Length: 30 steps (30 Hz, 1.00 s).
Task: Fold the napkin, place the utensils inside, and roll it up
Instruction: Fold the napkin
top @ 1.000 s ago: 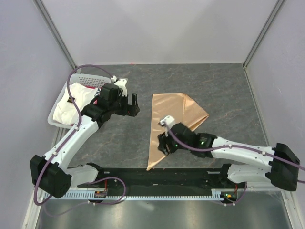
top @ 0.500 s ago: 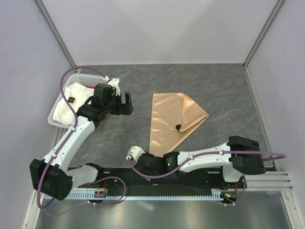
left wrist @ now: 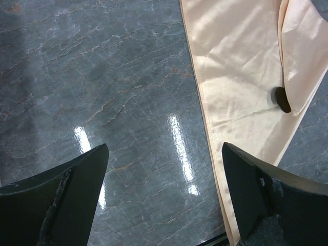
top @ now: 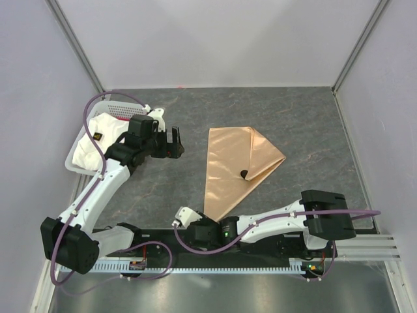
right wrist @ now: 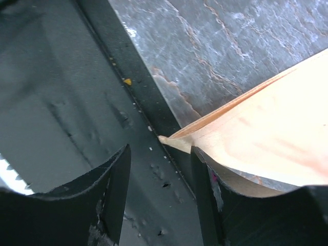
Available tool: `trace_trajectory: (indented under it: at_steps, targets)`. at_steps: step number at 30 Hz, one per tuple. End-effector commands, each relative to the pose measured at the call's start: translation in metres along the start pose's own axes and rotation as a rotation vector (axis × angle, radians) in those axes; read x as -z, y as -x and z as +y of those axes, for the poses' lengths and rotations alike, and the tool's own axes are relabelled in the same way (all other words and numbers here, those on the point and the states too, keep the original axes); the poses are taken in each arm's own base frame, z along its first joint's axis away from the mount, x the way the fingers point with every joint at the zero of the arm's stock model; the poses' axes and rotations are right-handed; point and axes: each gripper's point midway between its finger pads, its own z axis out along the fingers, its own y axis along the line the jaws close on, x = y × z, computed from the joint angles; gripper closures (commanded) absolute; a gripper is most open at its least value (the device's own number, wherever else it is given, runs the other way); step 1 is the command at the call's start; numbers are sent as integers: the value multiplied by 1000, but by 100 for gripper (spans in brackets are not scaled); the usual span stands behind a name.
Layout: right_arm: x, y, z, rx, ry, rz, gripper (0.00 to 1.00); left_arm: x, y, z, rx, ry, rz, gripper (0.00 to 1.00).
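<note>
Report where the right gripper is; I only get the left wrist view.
Observer: The right gripper is low at the napkin's near corner, by the near edge of the table.
Operator: Confirm it has the cloth.
Observer: No. Its jaws stand open; the corner tip lies just ahead of the gap, unclamped.
Operator: Name what's left of my arm.
Observer: A white basket holding a white cloth, to the left of the left gripper.
</note>
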Motion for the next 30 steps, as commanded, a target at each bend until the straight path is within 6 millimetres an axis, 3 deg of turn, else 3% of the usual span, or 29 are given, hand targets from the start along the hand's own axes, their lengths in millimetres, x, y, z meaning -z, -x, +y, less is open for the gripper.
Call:
trace_trajectory:
  at_steps: [1,6,30]
  targets:
    - [4,26,0,-4,-41,-73,42,-2,1,-4,21,-23,-2,0]
    - [3,29,-1,19,-55,-79,42,-3,-1,-5,22,-29,5,0]
    - [-18,-3,-18,69,-153,-9,48,-7,-4,-9,27,-52,25,0]
